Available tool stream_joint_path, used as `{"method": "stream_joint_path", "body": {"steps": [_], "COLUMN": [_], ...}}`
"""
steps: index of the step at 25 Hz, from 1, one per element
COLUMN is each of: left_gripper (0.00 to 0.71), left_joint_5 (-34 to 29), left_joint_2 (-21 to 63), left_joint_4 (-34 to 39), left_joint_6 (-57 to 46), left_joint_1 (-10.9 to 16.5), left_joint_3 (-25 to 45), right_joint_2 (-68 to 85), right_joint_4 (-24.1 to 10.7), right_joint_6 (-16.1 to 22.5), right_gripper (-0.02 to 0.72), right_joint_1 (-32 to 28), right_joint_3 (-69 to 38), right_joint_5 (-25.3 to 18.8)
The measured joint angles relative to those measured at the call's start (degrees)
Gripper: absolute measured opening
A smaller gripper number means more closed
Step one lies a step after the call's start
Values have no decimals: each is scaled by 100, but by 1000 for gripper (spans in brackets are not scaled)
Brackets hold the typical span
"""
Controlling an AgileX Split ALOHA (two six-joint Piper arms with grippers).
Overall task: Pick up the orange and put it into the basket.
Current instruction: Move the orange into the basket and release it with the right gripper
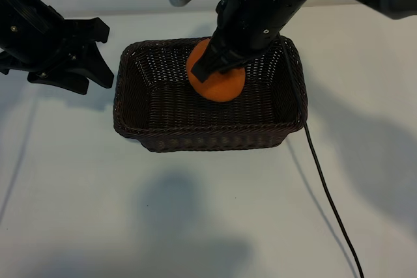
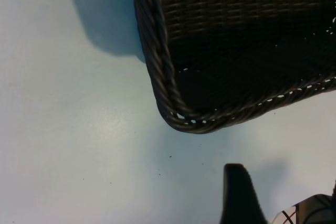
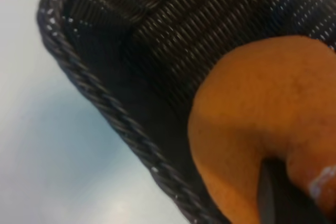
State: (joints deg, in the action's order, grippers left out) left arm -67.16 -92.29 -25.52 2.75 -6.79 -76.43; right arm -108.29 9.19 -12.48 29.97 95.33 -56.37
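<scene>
The right claw (image 1: 218, 69) is reaching down from the upper right of the exterior view, its dark fingers clamped on the bright orange, round, dimpled citrus fruit (image 1: 217, 77), and it is carrying that fruit inside the rim line of the dark brown rectangular woven wicker basket (image 1: 140, 131) at the centre of the frame. The right wrist view is showing the orange filling the lower right, one dark fingertip (image 3: 281, 195) pressing into its skin, with the wicker wall and braided rim running behind it. The fruit is sitting directly under the claw, toward the far middle part of the basket's hollow, so the coming move, as I read it, is turning on the drop straight down: whether the orange is resting on the basket floor or hanging just above it I cannot tell. The basket's long axis is running left to right across the pale worktop (image 1: 78, 200). The left claw (image 1: 91, 56) is waiting at the upper left, jaws spread and holding nothing, just beside the basket's left end; its wrist view is looking at a basket corner (image 2: 184, 121).
</scene>
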Motion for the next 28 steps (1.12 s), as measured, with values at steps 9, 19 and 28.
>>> {"method": "stream_joint_path", "body": {"steps": [9,19,28], "left_gripper": [456,456,456], "left_joint_5": [-12,-12,-12], "left_joint_2": [0,0,0], "left_joint_4": [0,0,0], "left_joint_6": [0,17,11], "left_joint_1": [0,0,0], "left_joint_3": [0,0,0], "right_joint_2": [-804,-1103,-1103], "right_joint_4": [-74,-78,-68], "right_joint_6": [0,0,17], "right_gripper": [53,55,399], "right_joint_1": [0,0,-6], "right_joint_3": [0,0,0], "right_joint_5": [214,638,668]}}
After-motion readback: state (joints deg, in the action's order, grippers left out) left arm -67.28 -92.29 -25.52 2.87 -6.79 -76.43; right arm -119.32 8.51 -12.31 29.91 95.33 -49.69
